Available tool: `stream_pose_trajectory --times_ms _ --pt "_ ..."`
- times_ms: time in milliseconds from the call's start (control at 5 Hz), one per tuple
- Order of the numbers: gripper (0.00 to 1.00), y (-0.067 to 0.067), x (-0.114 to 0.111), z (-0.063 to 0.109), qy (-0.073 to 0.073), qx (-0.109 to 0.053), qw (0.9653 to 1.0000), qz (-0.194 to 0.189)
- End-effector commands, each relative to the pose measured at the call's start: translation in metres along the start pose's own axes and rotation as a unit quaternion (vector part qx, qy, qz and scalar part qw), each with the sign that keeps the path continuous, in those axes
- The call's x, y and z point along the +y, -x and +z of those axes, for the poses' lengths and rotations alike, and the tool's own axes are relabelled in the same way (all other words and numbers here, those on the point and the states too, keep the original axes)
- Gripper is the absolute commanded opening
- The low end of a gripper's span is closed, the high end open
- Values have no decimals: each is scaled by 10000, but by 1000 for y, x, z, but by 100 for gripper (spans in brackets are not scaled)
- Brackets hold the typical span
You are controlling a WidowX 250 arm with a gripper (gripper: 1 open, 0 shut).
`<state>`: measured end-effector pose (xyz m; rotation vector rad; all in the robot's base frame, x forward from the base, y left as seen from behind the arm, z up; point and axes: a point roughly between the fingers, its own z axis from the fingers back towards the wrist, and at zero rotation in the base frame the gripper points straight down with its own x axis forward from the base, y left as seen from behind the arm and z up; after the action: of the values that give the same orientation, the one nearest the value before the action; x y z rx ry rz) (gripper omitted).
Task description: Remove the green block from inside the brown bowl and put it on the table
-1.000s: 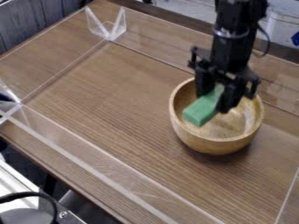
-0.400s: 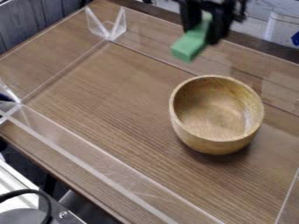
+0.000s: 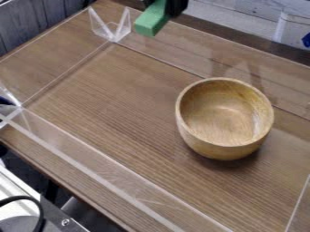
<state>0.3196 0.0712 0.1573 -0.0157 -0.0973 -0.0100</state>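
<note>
A big brown table [image 3: 109, 109] with wood lines is seen across the whole frame. Low clear plastic walls [image 3: 54, 65] are set along its edges, with a clear corner piece at the upper left. One round brown bowl [image 3: 226, 118] is set directly on it, at the right of the frame.

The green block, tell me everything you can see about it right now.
The green block is a small, solid bright green piece with flat faces, material unclear. It hangs tilted in the air near the top edge of the picture, held from above by the gripper, which is mostly out of frame. It is well clear of the wooden bowl and touches nothing else, not yet the table.
</note>
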Motion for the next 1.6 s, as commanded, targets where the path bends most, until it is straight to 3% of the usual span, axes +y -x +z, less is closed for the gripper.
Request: stream_pose_trajectory --times_ms 0,200,600,1000,1200,1400 --pt "0 2 2 -1 6 -140 9999 -79" --pt "0 3 -22 -9 182 -31 9995 -263" --pt "0 -6 -66 -10 428 -38 9966 -710" --pt "0 -3 11 -10 215 -61 9996 -194" --pt "0 -12 -23 -11 316 -69 9984 -465" --pt "0 5 -5 -18 226 63 9993 -275"
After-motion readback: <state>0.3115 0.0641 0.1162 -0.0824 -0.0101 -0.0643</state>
